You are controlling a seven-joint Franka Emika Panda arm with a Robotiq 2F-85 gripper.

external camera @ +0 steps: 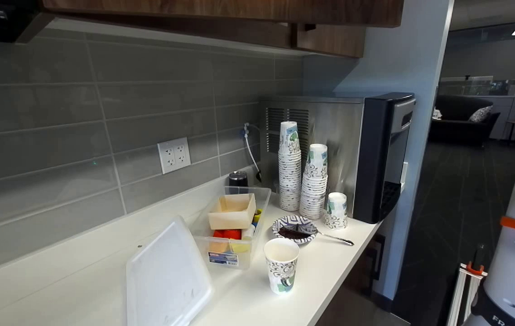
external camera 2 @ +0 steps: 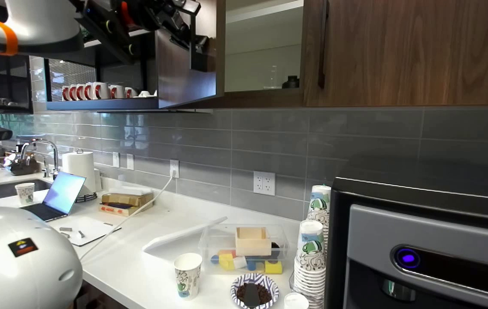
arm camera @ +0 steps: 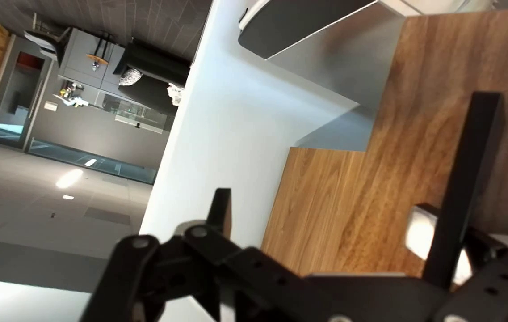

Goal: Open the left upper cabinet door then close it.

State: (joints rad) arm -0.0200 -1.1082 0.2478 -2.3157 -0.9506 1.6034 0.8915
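The left upper cabinet door (external camera 2: 179, 81), dark-brown wood grain, stands partly open in an exterior view, with the cabinet interior (external camera 2: 261, 64) showing beside it. Its lower part (external camera: 221, 10) also shows at the top of an exterior view, and its face (arm camera: 414, 134) fills the right of the wrist view. The black bar handle (arm camera: 463, 183) crosses the right of the wrist view and shows in an exterior view (external camera 2: 192, 51). My gripper (arm camera: 321, 212) is open. Its right fingertip is behind the handle, between bar and door; its left fingertip is apart from it.
The adjoining right door (external camera 2: 411, 51) is shut. Below are an ice machine (external camera: 316, 117), stacked paper cups (external camera: 290, 176), a single cup (external camera: 281, 267), a patterned bowl (external camera 2: 274, 283) and a clear bin (external camera: 239, 258). A wall (arm camera: 236, 134) stands beyond the cabinet.
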